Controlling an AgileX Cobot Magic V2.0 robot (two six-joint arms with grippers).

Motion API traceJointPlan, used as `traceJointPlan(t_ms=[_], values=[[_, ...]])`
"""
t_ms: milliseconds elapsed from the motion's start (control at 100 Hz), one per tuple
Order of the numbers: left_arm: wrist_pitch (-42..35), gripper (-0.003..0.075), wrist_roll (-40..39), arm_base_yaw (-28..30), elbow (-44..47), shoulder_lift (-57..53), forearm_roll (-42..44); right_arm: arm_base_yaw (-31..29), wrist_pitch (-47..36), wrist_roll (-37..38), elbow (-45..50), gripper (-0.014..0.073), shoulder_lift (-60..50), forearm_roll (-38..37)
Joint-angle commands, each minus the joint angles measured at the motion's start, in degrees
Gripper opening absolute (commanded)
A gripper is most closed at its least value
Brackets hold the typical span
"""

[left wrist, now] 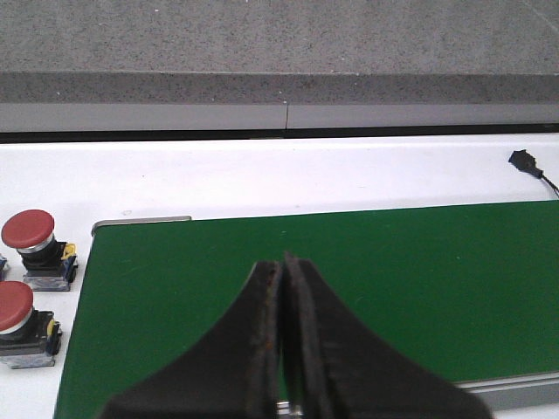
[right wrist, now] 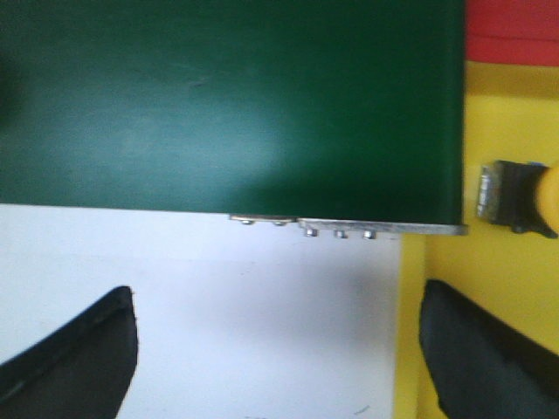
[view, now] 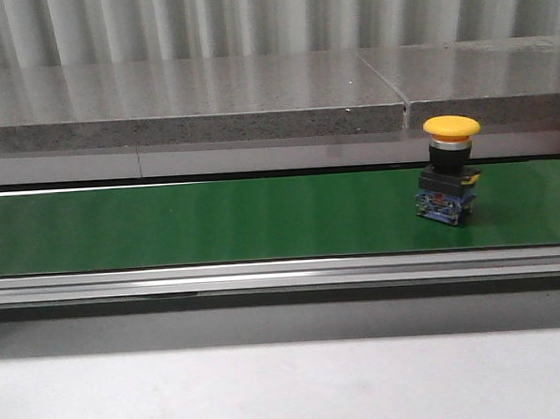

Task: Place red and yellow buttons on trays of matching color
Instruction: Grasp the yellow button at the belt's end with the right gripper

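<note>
Right now, a yellow button (view: 451, 169) stands upright on the green belt (view: 215, 222), toward the right end in the front view, its mushroom cap on top of a black body and blue base. My left fingers (left wrist: 282, 336) are clenched together with nothing between them, hanging above the belt's near end. Beside that end, on the white surface (left wrist: 262, 179), two red buttons (left wrist: 33, 248) stand upright, one close to the other. My right fingers (right wrist: 278, 349) are spread wide and hold nothing, above the white surface at the belt's other end. Next to it lies the yellow tray (right wrist: 502, 279) with another yellow button (right wrist: 520, 197) lying on its side, and a strip of red tray (right wrist: 511, 30) shows beyond it.
</note>
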Motion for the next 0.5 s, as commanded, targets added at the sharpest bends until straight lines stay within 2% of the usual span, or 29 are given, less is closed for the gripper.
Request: traceJointPlan(t_ms=[0, 300, 490], values=[[-4.02, -0.0020, -0.23, -0.46, -1.52, -0.28, -1.12, 2.08, -3.13, -2.92, -1.16, 0.0645, -1.33, 3.34], [-4.02, -0.0020, -0.23, -0.46, -1.52, -0.28, -1.12, 13.52, -9.27, -3.50, -1.41, 0.0645, 1.20, 4.13], [-4.02, -0.0020, -0.23, -0.46, -1.52, -0.28, -1.12, 17.59, -13.88, -3.55, -1.41, 0.0645, 6.47, 4.13]])
